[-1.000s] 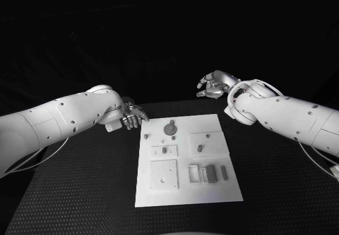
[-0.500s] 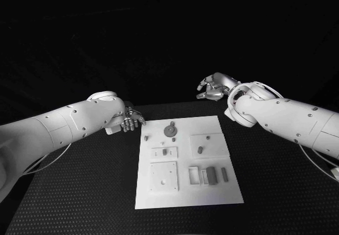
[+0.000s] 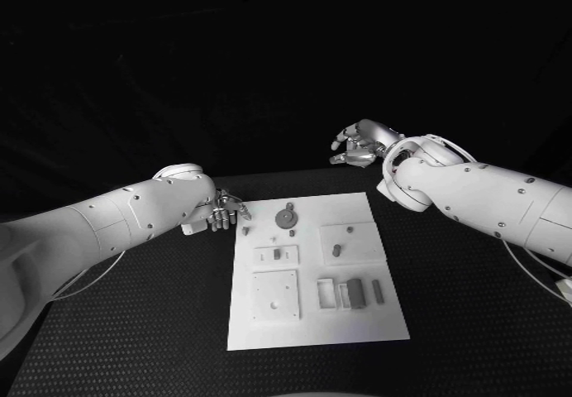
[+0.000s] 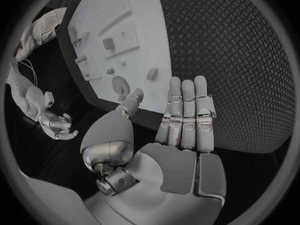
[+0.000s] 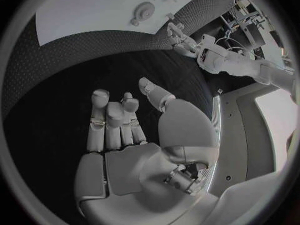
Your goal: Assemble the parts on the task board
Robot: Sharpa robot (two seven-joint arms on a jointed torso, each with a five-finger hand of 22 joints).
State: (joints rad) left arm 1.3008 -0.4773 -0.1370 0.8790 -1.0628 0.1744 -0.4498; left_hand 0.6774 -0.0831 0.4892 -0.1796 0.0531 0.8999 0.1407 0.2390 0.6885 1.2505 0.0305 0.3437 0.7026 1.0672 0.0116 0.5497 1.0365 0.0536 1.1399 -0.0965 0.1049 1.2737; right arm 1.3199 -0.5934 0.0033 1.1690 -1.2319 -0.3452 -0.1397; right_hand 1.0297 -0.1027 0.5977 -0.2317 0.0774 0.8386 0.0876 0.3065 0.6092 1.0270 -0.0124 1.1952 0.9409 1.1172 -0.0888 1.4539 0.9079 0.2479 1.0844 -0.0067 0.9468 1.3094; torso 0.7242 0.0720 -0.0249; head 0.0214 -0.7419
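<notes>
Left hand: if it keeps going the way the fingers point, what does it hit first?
Likely the black table: the left hand is open with its fingers pointing almost straight down at the mat beside the task board, not at it. Height above the mat is unclear.

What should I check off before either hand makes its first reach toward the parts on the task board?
1. Left hand holds nothing: ok, its fingers lie extended with nothing in them in its wrist view.
2. Right hand holds nothing: ok, its fingers are apart and bare.
3. Left hand near the task board: ok, it hangs beside the board's far left corner.
4. Right hand near the board: not ok, it sits beyond the table's far edge.
5. Round part free to grasp: ok, it lies uncovered at the board's far end.
6. Which parts are already seated: cannot tell, they are too small to judge.
</notes>
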